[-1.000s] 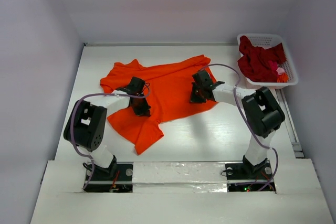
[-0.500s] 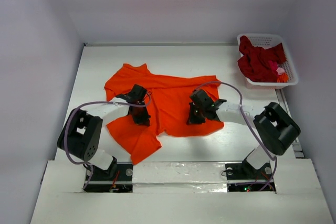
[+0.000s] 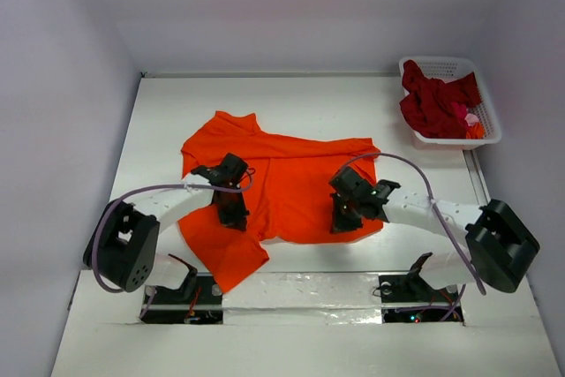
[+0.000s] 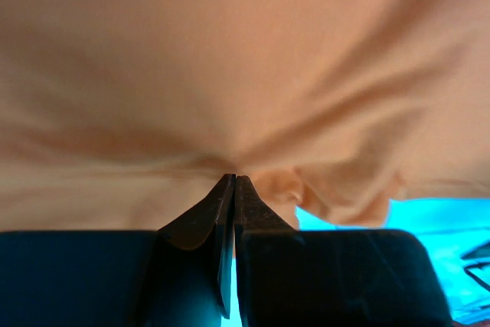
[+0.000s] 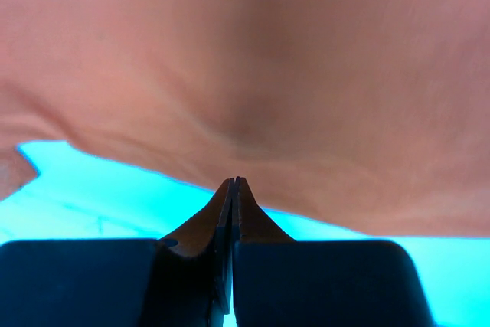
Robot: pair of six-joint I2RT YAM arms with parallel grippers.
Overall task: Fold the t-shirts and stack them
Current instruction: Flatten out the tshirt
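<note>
Currently: orange-red t-shirt [image 3: 291,178], spread mid-table, near edge pinched by left gripper [image 3: 232,211] and right gripper [image 3: 341,221], both fully closed on cloth, apparently to draw it flat; crimson t-shirts [image 3: 433,103] heaped in far-right basket [image 3: 439,65].

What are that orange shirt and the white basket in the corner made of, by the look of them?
The orange t-shirt: soft matte knit cloth, probably cotton; it wrinkles and drapes. The basket: white, probably moulded plastic; stiff lattice walls with holes.
</note>
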